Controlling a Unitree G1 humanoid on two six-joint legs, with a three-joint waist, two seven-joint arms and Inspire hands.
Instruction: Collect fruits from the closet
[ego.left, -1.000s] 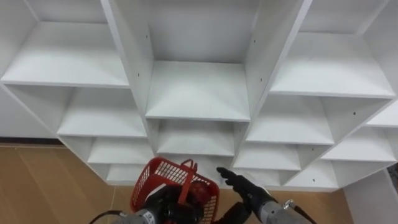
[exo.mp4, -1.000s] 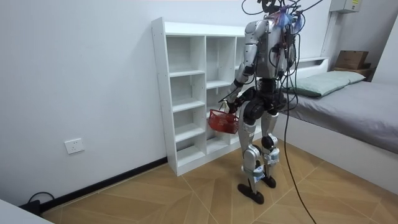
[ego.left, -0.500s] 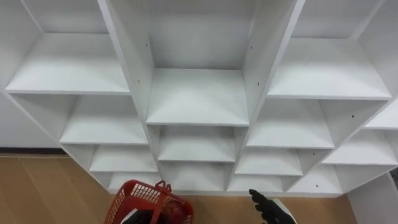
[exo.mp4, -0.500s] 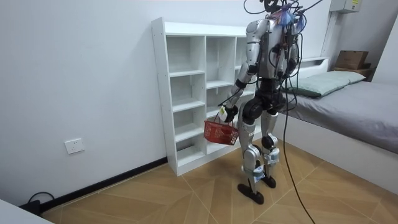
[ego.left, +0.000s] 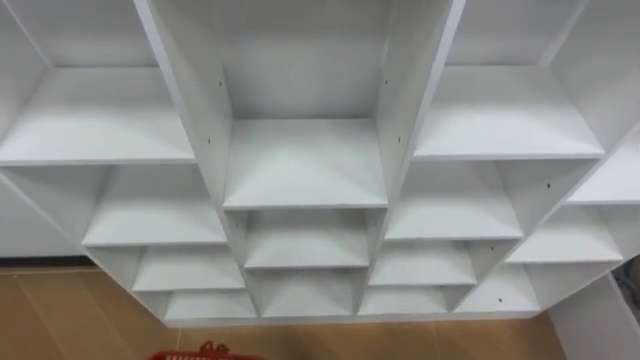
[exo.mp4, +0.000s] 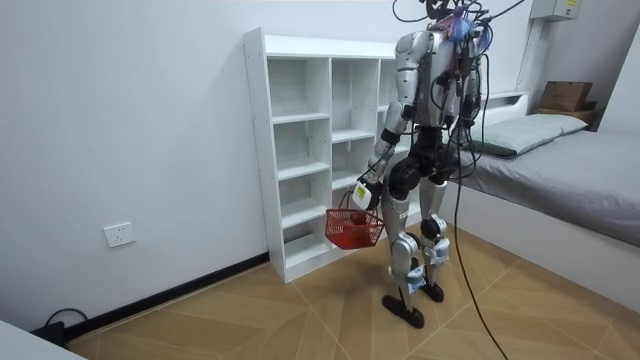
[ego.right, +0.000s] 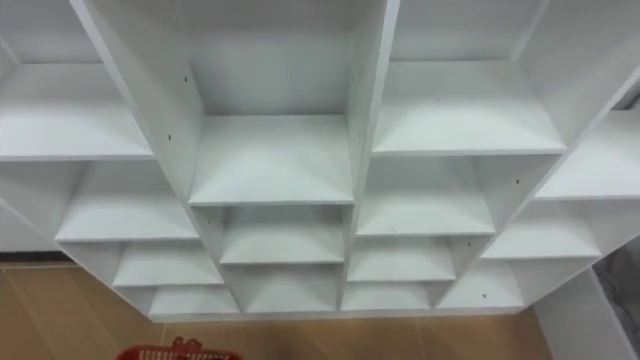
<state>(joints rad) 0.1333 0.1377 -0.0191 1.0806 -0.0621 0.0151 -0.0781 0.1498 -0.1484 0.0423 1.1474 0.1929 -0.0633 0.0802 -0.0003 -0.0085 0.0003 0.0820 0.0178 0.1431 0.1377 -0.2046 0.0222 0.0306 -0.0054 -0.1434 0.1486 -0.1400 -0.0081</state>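
Observation:
I stand facing the white closet (exo.mp4: 300, 150). Its shelves (ego.left: 305, 165) look bare in both eye views. At my left side a red basket (exo.mp4: 352, 228) hangs by its handle at knee height. My left hand (exo.mp4: 362, 190) is curled round that handle. The basket's red rim (ego.left: 205, 353) just peeks in at the bottom edge of the left eye view, and the rim (ego.right: 180, 351) shows the same way in the right eye view. Something red lies inside the basket, but I cannot make out what it is.
A bed (exo.mp4: 560, 170) stands behind me at the room view's right, with a cardboard box (exo.mp4: 565, 95) beyond it. Wooden floor (exo.mp4: 250, 310) lies open at the room view's left. A wall socket (exo.mp4: 118, 235) sits low on the wall.
My left arm has dropped, taking the basket from waist height down to my side. The right hand has left the eye view, which has shifted slightly.

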